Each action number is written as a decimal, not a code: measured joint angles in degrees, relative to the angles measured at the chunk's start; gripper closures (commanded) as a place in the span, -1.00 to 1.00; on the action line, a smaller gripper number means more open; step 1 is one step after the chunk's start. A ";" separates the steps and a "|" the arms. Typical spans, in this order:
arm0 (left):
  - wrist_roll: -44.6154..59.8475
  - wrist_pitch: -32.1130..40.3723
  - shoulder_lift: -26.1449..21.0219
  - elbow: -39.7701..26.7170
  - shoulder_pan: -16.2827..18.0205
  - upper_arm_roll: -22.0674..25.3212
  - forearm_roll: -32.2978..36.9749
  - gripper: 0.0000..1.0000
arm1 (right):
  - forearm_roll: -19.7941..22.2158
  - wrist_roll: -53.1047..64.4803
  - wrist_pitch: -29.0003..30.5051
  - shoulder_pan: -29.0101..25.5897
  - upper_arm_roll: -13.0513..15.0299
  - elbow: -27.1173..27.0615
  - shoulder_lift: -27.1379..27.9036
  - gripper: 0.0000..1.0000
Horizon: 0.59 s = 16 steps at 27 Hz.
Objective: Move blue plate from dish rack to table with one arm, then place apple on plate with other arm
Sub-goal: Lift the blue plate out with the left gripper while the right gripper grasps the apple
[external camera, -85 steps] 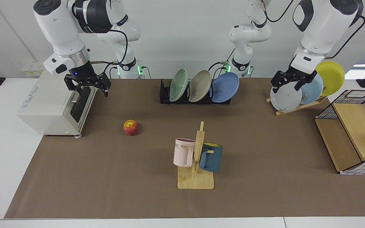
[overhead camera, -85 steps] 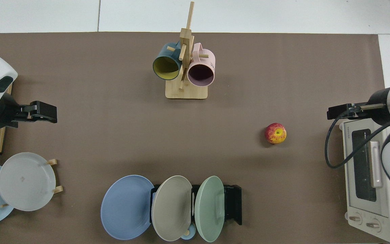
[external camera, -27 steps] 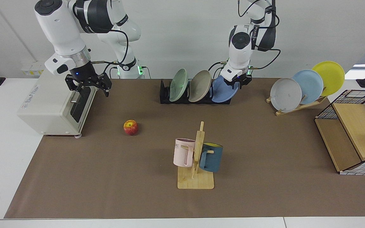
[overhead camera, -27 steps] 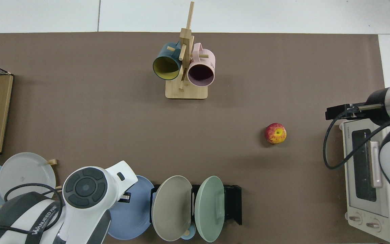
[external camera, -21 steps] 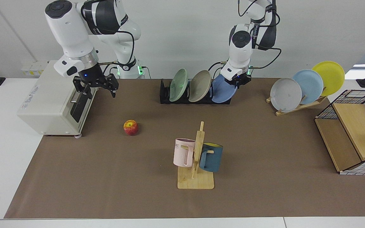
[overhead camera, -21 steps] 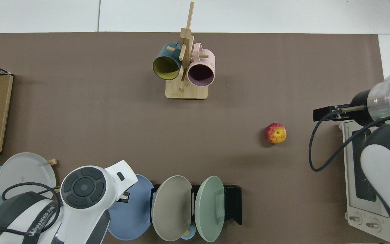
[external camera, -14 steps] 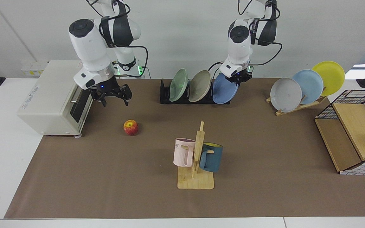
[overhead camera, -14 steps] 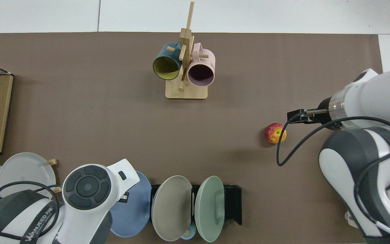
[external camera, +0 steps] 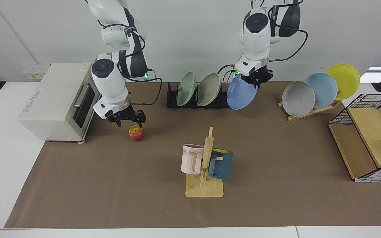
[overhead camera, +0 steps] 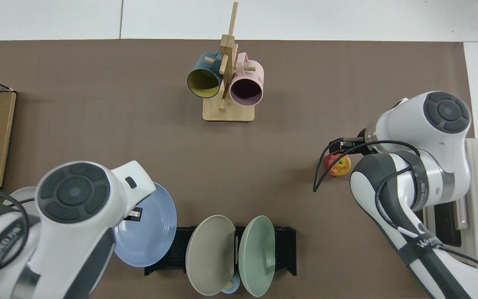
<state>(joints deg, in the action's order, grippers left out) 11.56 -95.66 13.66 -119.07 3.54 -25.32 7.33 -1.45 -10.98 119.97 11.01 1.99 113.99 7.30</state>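
Gripping blue plate [external camera: 241,96] rim, left gripper [external camera: 256,79] raised; right gripper [external camera: 127,121] jaws wide over apple [external camera: 136,133].

A plain white wall [external camera: 190,36] stands behind, with a bright window [external camera: 380,71] at the view's right edge.

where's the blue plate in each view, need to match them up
Facing view: the blue plate is upper centre, held at its top rim by the left gripper, at the dish rack's right end.
Top view: the plate is lower left, partly under the left arm.
Shared landmark: the dish rack.
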 measured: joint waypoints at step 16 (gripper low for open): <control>14.83 -18.74 -12.25 6.61 0.61 9.44 -20.11 1.00 | 0.00 -0.04 8.66 2.14 0.01 4.87 5.86 -1.00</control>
<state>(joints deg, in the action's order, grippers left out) 26.39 -114.40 1.40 -112.47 4.15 -15.88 -12.78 -1.45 -11.02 128.63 13.15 2.01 118.86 13.16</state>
